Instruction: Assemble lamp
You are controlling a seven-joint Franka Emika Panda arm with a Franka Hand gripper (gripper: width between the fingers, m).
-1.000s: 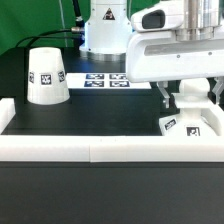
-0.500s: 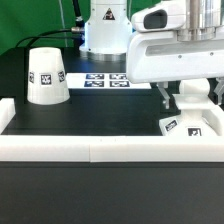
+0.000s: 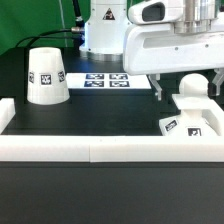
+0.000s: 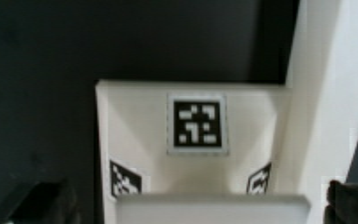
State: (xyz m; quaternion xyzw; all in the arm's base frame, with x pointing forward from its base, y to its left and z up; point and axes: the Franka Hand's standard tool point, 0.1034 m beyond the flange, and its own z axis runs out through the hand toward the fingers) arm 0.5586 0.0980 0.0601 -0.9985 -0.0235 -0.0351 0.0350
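Note:
The white ball-shaped bulb [image 3: 190, 88] stands on the flat square base block [image 3: 190, 120] at the exterior view's right, against the front border wall. My gripper [image 3: 189, 84] is open, its fingers on either side of the bulb's top and apart from it. The cone-shaped shade [image 3: 45, 75] stands upright at the exterior view's left. In the wrist view the base block [image 4: 197, 125] shows its tags, the blurred bulb [image 4: 229, 200] lies close below the camera, and my gripper [image 4: 194, 208] shows dark fingers [image 4: 34, 205] wide apart.
The marker board [image 3: 108, 80] lies at the back centre before the robot's base. White border walls [image 3: 100, 148] run along the front and both sides; one shows in the wrist view [image 4: 336, 80] beside the base block.
My gripper has risen a little, also shifting slightly sideways. The bulb stays on the base block. The shade has not moved.

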